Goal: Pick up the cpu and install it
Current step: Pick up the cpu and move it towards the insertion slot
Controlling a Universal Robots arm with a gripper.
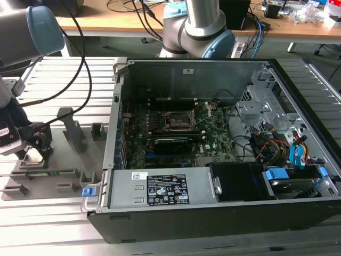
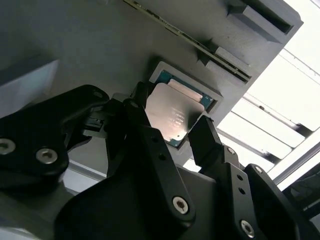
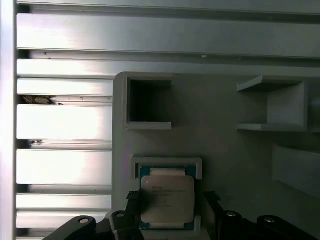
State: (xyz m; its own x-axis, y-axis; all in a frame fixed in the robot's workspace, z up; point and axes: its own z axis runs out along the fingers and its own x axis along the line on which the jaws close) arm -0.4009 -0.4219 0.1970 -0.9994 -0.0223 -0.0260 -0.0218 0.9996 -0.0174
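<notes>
— Where do we see the gripper (image 2: 174, 131)?
— Low over the grey tray (image 3: 225, 150) at the exterior view's left, jaws apart, a finger on each side of the cpu (image 3: 167, 199), gripping nothing.
— And the cpu?
— Flat in its tray pocket. Farther right we see the open case (image 1: 213, 213) and its socket (image 1: 178, 121).

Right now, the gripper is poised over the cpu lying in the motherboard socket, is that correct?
Not quite: the cpu lies in a recess of the grey holder tray, not the motherboard socket, with the gripper poised over it, as the first wrist view shows.
</notes>
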